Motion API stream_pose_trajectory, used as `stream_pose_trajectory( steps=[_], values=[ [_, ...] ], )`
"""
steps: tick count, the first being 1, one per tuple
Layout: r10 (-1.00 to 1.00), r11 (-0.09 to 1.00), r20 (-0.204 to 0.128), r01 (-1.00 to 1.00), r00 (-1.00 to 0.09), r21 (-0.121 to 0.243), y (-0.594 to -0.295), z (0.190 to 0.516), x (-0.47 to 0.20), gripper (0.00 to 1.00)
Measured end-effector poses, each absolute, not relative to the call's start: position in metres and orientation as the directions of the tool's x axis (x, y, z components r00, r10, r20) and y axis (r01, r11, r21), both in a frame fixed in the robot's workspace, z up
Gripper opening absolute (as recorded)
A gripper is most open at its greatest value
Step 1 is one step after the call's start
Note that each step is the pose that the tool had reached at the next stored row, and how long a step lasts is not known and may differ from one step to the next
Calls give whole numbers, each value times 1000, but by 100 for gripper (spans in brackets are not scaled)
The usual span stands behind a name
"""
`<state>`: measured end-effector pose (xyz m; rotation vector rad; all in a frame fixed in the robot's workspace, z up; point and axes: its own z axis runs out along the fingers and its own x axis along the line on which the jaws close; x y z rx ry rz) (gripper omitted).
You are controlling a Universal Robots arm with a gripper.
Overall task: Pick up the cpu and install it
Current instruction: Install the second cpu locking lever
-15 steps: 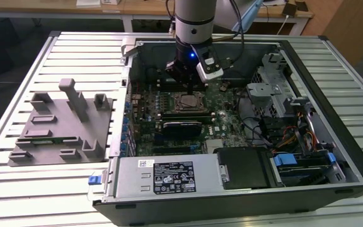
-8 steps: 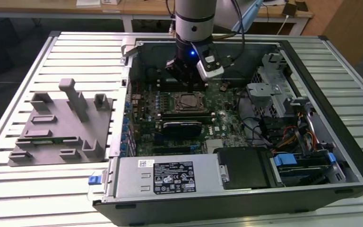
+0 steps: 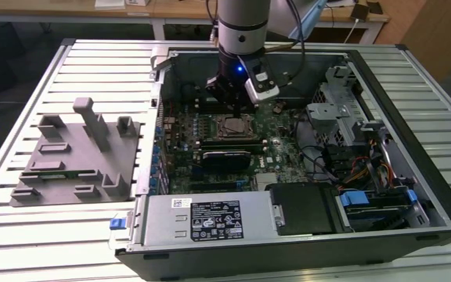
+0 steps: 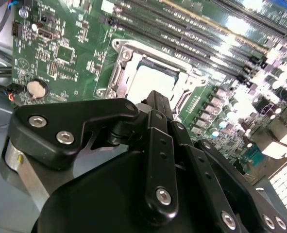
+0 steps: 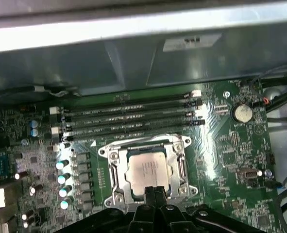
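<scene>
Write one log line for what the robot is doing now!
gripper: over socket, fingertips together at cpu | cpu: lying in socket | motherboard: inside open computer case

Bench (image 3: 45, 70): pale ribbed metal slats, running crosswise under everything in the exterior view.
Far desks (image 3: 171, 10): light wood tops on white legs, along the back edge.
Floor (image 3: 6, 53): dark, seen past the bench on the exterior view's left.
Far corner (image 3: 437, 29): brown wooden panel, exterior view's right.
Light: even, bright glare on the slats.
</scene>
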<state>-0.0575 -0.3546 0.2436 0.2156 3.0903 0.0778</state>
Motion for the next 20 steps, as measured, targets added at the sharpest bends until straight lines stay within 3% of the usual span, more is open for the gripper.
stream_pose_trajectory(
  steps=[20],
  values=[
    [129,990,-38,126,-991,60,-390,242,-60,11]
  ],
)
